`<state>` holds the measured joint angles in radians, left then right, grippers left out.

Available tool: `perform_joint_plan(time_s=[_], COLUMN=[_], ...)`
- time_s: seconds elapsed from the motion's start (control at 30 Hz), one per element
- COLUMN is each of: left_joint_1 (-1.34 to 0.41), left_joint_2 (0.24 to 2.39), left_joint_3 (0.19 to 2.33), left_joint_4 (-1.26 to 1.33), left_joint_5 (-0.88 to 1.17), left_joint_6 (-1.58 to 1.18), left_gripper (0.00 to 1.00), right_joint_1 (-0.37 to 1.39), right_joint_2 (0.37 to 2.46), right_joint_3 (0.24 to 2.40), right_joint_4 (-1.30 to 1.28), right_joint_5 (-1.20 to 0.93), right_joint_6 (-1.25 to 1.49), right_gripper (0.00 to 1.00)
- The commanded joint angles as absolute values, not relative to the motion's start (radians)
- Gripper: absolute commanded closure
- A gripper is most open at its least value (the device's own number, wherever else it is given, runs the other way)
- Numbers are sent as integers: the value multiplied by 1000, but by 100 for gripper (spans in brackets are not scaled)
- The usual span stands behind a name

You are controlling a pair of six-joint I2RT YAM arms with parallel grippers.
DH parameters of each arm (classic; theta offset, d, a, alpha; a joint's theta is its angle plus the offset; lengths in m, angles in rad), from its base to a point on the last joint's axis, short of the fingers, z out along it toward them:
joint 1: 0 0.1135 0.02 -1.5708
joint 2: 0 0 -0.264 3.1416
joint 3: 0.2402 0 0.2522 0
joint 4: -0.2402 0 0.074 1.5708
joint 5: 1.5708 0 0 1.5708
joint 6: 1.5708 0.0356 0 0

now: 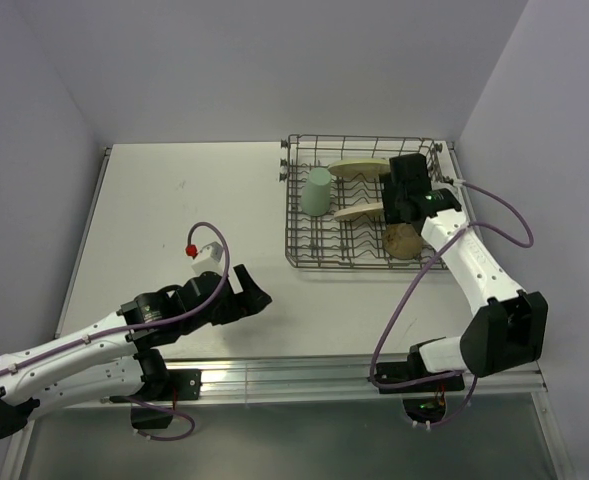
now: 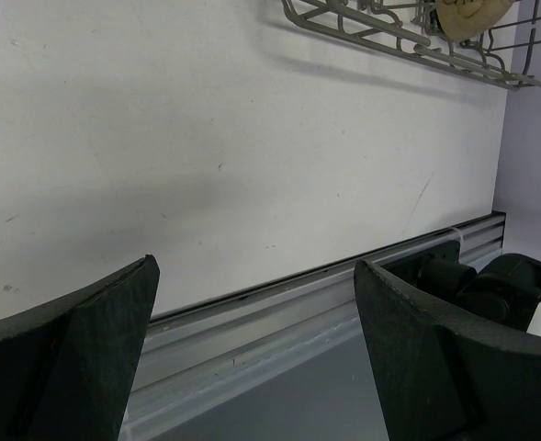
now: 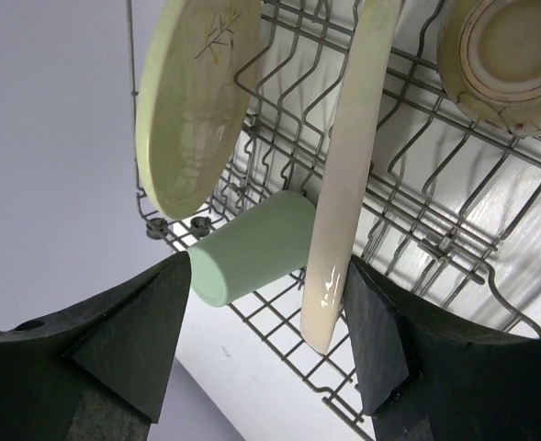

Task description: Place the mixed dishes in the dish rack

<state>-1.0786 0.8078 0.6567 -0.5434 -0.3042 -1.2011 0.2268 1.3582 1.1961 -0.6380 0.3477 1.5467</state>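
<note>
The grey wire dish rack (image 1: 309, 245) stands at the back right. In it are a mint-green cup (image 1: 317, 190) on its side, two cream plates on edge (image 1: 359, 168) (image 1: 357, 211) and an upturned bowl (image 1: 404, 240). My right gripper (image 1: 402, 200) hovers over the rack, open. In the right wrist view (image 3: 265, 331) the edge-on plate (image 3: 348, 184) hangs between its fingers, close to the right finger (image 3: 380, 331), with the cup (image 3: 252, 246), the sprig plate (image 3: 192, 101) and the bowl (image 3: 504, 60) beyond. My left gripper (image 1: 252, 292) is open and empty over the near table. The dark cup is out of view.
A small white block with a red knob (image 1: 202, 250) sits on my left wrist. The left wrist view (image 2: 256, 312) shows the table's near metal rail (image 2: 298, 294) and the rack's near corner (image 2: 389, 37). Walls close in behind and to the right.
</note>
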Motion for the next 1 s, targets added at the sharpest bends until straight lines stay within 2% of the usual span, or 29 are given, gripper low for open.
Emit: perform_joint_plan(time_s=[0.0,0.23,0.67,0.97], left_joint_1=[-1075,-1075,-1051,-902], left_joint_2=[808,827,899,934], left_joint_3=[652,676,761,767], left_joint_4=[-518,-529,-546,-471], left_joint_5=[-291,-310,-322,-190], left_joint_6=[-1209,-1197,-1154,-1068], left_gripper=[6,5,4,2], right_joint_1=[233,258,301,437], right_joint_2=[1315,1229,1063,931], right_joint_3=[1184,1048,950,914], right_joint_4=[-617,-594,-612,-624], right_joint_5=[391,393,388,449], right_joint_6=[1543,1531,1373,1140], right_gripper=[26,25,11,7])
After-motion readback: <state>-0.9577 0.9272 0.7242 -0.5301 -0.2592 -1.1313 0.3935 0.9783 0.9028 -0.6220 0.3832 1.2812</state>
